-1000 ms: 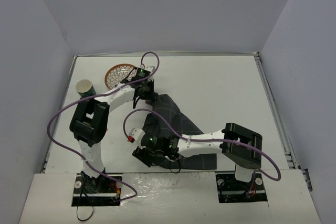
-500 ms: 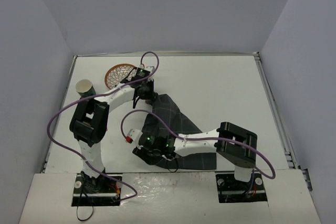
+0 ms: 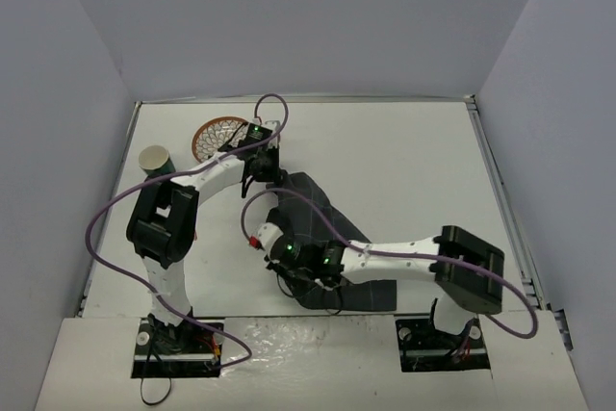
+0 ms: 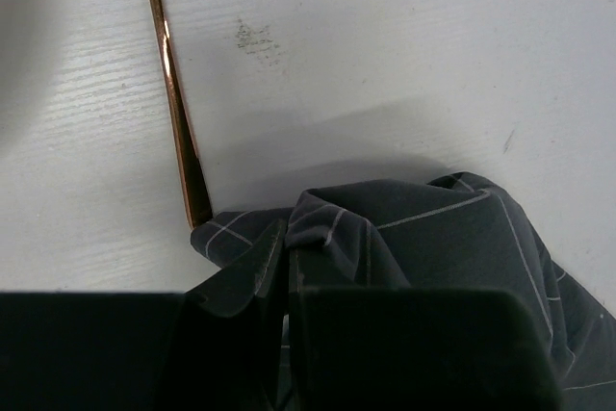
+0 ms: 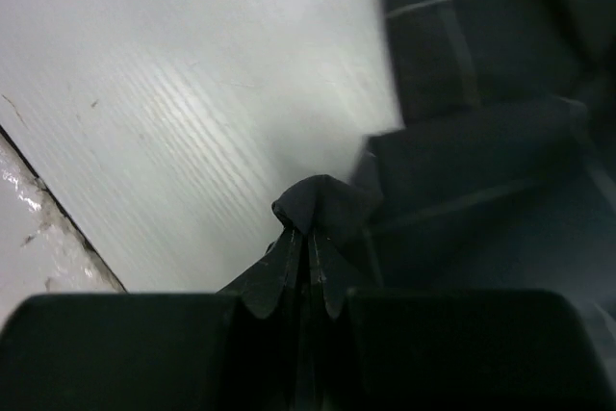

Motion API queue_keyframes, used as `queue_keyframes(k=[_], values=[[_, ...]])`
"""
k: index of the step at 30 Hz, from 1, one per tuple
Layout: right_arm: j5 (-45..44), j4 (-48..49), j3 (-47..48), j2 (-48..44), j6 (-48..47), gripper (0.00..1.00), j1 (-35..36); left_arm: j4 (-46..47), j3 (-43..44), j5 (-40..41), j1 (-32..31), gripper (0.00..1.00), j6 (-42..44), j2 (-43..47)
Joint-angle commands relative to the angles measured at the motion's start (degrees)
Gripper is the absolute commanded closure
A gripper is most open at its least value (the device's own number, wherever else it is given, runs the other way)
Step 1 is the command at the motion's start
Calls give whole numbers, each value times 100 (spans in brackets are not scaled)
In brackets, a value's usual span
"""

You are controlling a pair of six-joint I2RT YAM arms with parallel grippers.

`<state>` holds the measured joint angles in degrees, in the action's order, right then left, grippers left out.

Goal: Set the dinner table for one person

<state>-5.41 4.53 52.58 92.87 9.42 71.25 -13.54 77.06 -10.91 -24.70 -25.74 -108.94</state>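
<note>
Grey cloth (image 4: pixel 433 238): left end effector (image 4: pixel 286 238) pinches it, right end effector (image 5: pixel 308 238) too.

dinner table (image 3: pixel 414 170) w/ cloth (image 3: pixel 313 192), cup (image 3: pixel 154 161), dish (image 3: pixel 214 137)

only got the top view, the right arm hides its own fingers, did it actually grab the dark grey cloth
observer: yes, in the right wrist view the right gripper is shut, pinching a small peak of the dark grey grid-lined cloth
operator: and the left one
observer: the left wrist view shows the left gripper shut on a fold of the same cloth
operator: anything close to that fold
observer: a thin copper-coloured handle runs up to the cloth's corner there; whether they touch I cannot tell
</note>
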Motion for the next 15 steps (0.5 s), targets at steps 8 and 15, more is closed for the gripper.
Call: queue_keyframes(k=[8, 15], values=[[-1193, -1211, 430, -3079, 266, 100, -2351, -729, 208, 30, 90, 100, 2, 950], [-1286, -1349, 721, -3595, 54, 100, -3780, -1262, 411, 54, 96, 100, 137, 1717]])
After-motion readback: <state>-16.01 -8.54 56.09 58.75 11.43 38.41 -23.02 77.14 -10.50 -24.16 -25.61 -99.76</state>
